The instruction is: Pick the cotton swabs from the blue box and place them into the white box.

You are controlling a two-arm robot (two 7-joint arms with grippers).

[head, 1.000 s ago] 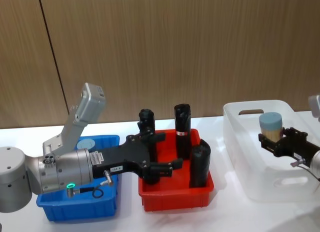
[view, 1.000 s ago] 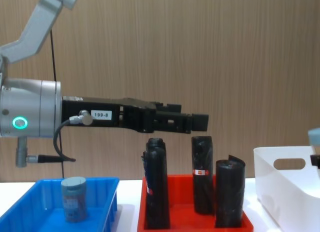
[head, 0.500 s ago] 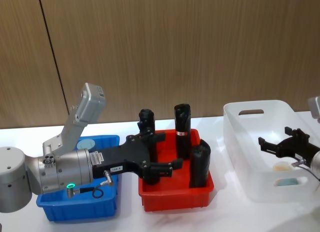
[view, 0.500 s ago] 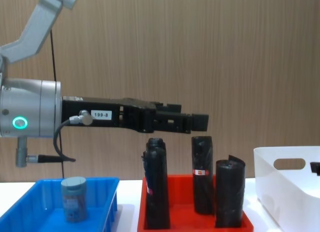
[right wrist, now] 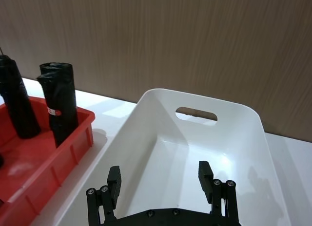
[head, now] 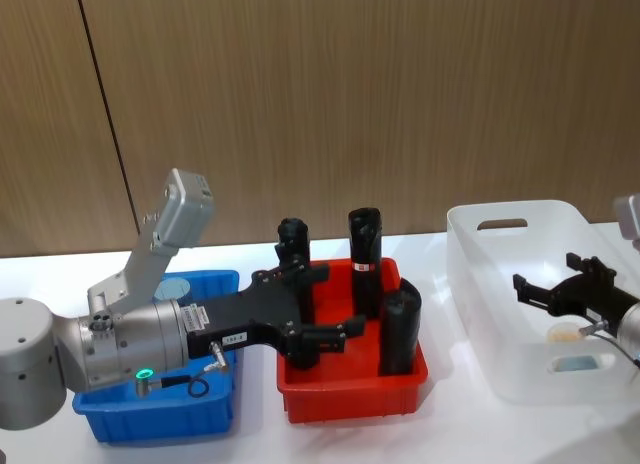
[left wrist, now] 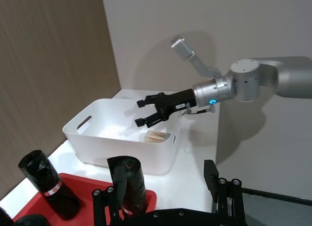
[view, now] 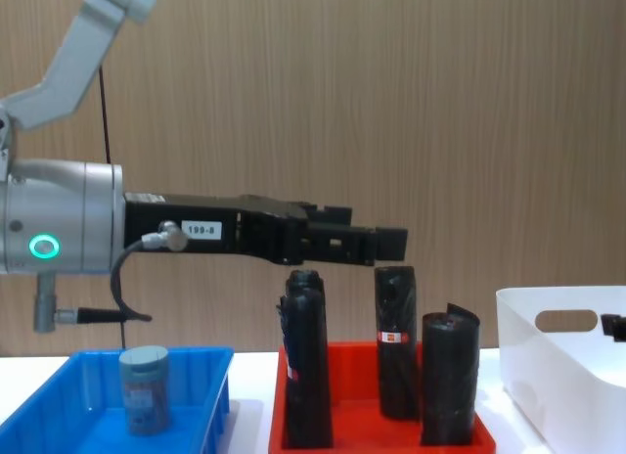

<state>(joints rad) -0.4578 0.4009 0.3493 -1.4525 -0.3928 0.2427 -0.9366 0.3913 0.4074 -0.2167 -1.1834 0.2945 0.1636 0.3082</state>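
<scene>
One cotton swabs tub (view: pixel 145 387) with a pale grey-blue lid stands upright in the blue box (view: pixel 59 420), below my left arm. My left gripper (head: pixel 335 306) hangs open over the red tray, level with the tops of the black rolls, with nothing between its fingers. Another cotton swabs tub (head: pixel 565 333) lies on its side on the floor of the white box (head: pixel 480 284); the left wrist view shows this tub (left wrist: pixel 157 136) too. Over that box my right gripper (head: pixel 560 284) stands open and holds nothing; its fingers (right wrist: pixel 204 175) frame the box's inside.
A red tray (head: pixel 350 399) holding three tall black rolls (head: pixel 365 254) sits between the blue box (head: pixel 160 424) and the white box. The white table runs to a wooden wall behind. My left arm's body lies across the blue box.
My right gripper opened and let go of the cotton swabs tub, which dropped into the white box and lies on its side. The left arm has barely moved.
</scene>
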